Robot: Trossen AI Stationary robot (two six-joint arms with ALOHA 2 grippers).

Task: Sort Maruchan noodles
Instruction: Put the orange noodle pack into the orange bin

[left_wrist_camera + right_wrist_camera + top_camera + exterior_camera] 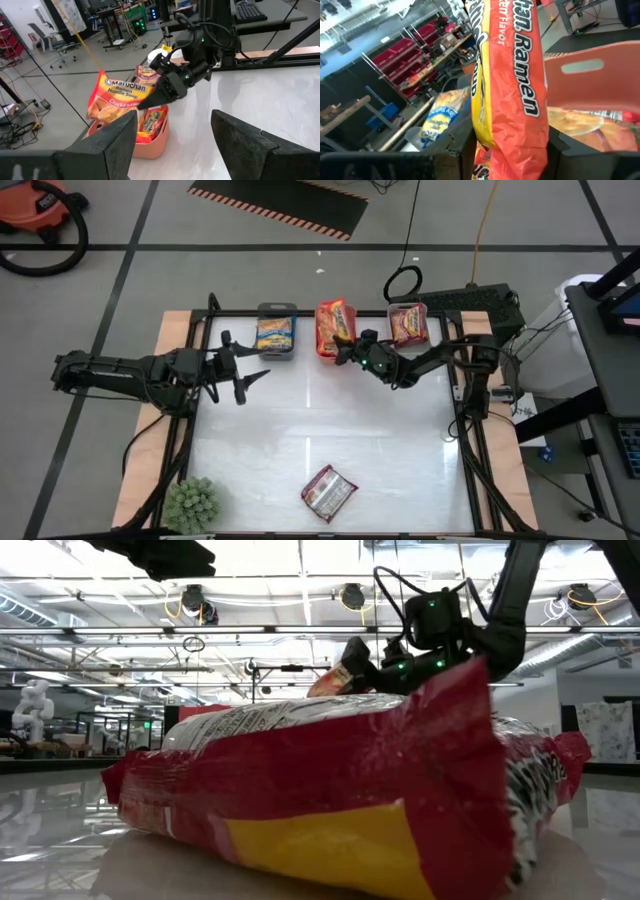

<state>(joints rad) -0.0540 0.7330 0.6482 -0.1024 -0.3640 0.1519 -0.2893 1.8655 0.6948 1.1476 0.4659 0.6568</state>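
The right gripper (349,352) is clamped on an orange-yellow crinkly plastic ramen packet (117,95), holding it above the orange plastic bin (150,142) at the bench's far edge. The left gripper (250,374) hovers with fingers apart, empty. A red-silver ramen packet (329,492) lies on the white bench (380,450) near its front edge.

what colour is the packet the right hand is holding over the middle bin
Orange and yellow packet, pinched in the right hand; clearest in the left wrist view.

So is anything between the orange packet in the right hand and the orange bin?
Nothing visible. The right hand holds the orange packet just above the orange bin, which already has packets inside but is open on top.
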